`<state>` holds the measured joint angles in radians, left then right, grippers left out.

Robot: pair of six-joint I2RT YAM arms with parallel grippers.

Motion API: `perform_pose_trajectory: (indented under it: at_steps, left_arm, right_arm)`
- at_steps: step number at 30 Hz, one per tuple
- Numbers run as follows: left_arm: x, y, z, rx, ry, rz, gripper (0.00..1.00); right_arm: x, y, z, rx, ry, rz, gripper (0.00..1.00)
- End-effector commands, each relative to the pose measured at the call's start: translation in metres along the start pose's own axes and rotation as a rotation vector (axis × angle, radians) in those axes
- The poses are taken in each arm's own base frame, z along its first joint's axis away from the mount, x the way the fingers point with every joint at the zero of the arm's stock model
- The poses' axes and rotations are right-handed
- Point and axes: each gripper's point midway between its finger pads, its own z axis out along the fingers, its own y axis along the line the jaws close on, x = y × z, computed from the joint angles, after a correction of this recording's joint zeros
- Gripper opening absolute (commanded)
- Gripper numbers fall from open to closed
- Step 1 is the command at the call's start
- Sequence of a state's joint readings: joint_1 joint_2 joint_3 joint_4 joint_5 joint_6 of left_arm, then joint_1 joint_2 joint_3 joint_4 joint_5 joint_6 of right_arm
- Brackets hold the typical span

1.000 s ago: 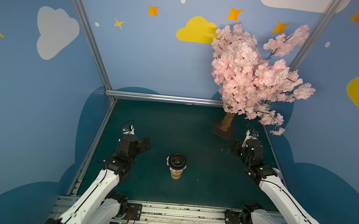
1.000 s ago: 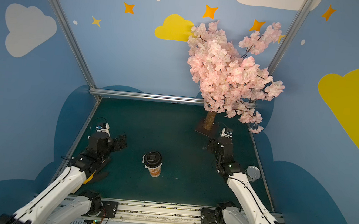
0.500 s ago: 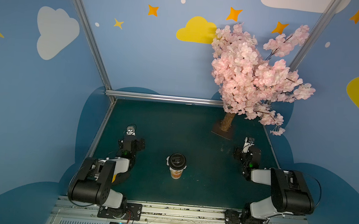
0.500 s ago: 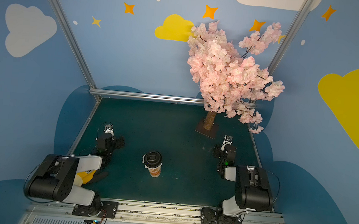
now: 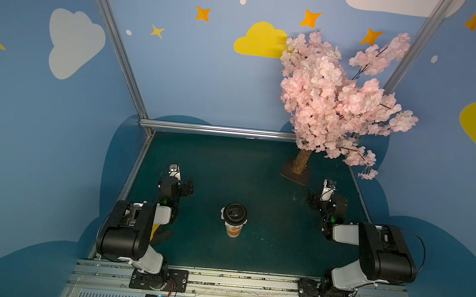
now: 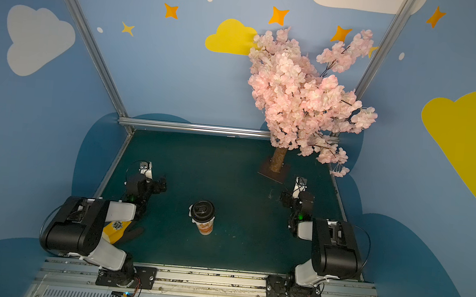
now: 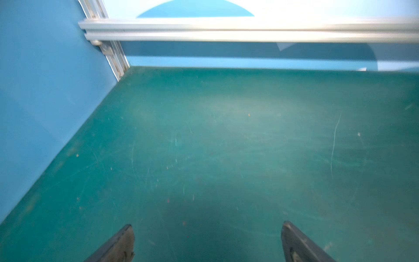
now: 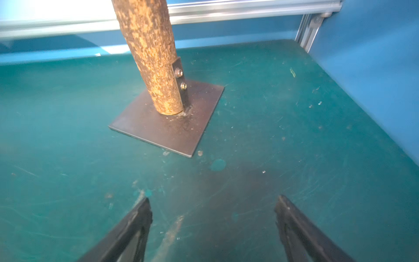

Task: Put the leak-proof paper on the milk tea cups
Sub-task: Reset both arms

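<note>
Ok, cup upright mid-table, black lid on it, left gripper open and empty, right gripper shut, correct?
Not quite. The right gripper is open too: the right wrist view shows its jaws spread wide with nothing between them. The rest holds: cup upright mid-table, black lid on it, left gripper open and empty.

In both top views the cup (image 5: 233,230) stands on the table (image 5: 244,167) in the lower centre of the frame, with a lid (image 5: 234,212) on its mouth. A sheet of paper (image 5: 221,212) pokes out from under the lid at its left edge. The left gripper (image 5: 189,186) sits to the cup's upper left and the right gripper (image 5: 310,198) to its upper right, both well apart from it. The tree (image 5: 334,104) fills the upper right, its trunk standing on a plate (image 5: 293,176) just above the right gripper. A rail (image 5: 234,281) runs along the bottom edge below the table.
</note>
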<state>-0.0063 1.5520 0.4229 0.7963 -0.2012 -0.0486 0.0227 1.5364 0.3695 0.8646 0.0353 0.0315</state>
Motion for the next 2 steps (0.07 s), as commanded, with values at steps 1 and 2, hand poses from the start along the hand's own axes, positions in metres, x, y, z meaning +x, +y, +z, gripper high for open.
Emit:
perform_pose_trajectory:
  at_steps: [1,2]
  left_arm:
    - [0.003,-0.006,-0.0053,0.044,-0.001,0.01,1.0]
    - [0.0023,-0.0116,-0.0068,0.076,-0.002,0.033,1.0]
  right_arm:
    - [-0.0093,0.001,0.0005,0.025,-0.028,-0.026,0.87]
    - [-0.0102,0.0011,0.0007,0.027,-0.032,-0.027,0.87]
